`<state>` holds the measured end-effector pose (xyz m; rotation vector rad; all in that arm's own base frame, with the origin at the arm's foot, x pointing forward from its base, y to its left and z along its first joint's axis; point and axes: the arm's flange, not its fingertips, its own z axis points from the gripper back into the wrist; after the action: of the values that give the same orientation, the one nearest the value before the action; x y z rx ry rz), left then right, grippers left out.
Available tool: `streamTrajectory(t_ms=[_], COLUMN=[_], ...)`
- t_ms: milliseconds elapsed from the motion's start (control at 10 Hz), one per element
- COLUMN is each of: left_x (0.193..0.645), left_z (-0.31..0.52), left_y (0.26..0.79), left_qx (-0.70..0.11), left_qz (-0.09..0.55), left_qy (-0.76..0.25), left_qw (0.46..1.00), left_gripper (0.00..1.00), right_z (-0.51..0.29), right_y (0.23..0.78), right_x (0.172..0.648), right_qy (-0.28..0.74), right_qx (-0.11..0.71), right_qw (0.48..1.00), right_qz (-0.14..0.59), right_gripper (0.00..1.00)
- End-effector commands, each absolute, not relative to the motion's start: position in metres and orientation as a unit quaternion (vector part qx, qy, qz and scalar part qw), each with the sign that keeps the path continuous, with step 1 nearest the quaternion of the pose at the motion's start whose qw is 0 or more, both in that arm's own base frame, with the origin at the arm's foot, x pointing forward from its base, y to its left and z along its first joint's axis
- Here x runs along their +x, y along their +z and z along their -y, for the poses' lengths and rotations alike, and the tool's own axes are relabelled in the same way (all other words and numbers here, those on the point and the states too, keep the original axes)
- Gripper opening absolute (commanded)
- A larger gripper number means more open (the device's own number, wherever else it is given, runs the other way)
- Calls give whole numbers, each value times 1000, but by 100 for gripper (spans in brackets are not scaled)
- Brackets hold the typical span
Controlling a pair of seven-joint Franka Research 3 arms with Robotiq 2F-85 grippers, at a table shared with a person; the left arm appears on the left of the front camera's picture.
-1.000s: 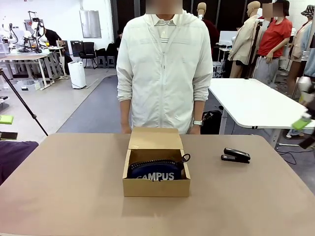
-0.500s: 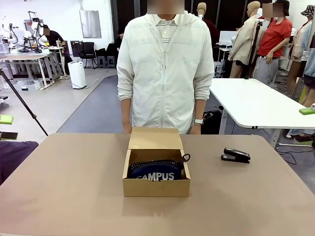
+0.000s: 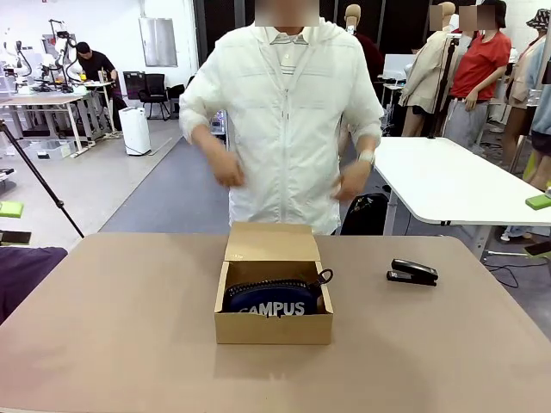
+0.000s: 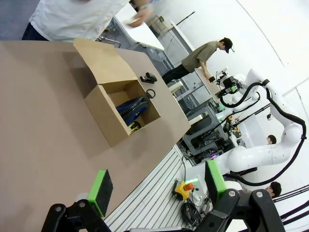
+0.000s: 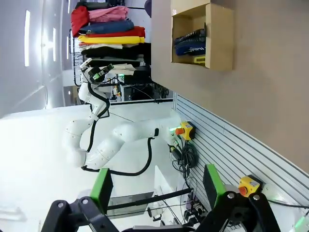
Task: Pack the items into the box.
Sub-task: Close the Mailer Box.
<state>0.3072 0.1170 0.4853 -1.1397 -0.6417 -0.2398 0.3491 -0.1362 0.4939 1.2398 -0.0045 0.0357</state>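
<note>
— Busy lab hall, one tan table (image 3: pixel 129 344) shared with a person. First entry?
— Box (image 3: pixel 274 328), plain cardboard, mid-table. Flap lid (image 3: pixel 271 243) is hinged back toward the person, which leaves the top open for loading.
— Contents?
— Pouch (image 3: pixel 271 301), navy, "CAMPUS" lettering facing the robot. It lies inside the box and fills most of the floor. Utility knife (image 4: pixel 134 126), yellow and black, is tucked beside the pouch against a box wall, likely the only slot left for something that slim.
— So both items are in?
— By my reading, yes. Only the lid looks left to close.
— Grippers?
— Left gripper (image 4: pixel 158 182): fingers spread wide with nothing between them, well apart from the box. Right gripper (image 5: pixel 158 185): the same, green pads parted and bare, looking in over the table's edge. Both seem to be parked clear so the person has room.
— The person?
— Standing at the far edge, left hand (image 3: pixel 228 169) and right hand (image 3: pixel 353 182) held at about waist height, touching nothing on the table.
— Anything else?
— Stapler (image 3: pixel 412 272), black, to the right of the box and well apart from it. It is probably not part of the packing.
</note>
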Motion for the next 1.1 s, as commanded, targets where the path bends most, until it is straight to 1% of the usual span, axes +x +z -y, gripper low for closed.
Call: streamTrajectory(t_ms=[0,1000], left_x=[306,306], left_z=[-118,-118], left_y=[486,486], left_qx=[-529,-529], left_qz=[302,302], left_qy=[-121,-121], left_qw=[784,784], left_gripper=[100,100], right_z=[140,140], right_y=[494,494], right_x=[347,347], right_qy=[31,31], right_qx=[580,580], right_qw=[814,814], right_qz=[4,4], right_gripper=[100,100])
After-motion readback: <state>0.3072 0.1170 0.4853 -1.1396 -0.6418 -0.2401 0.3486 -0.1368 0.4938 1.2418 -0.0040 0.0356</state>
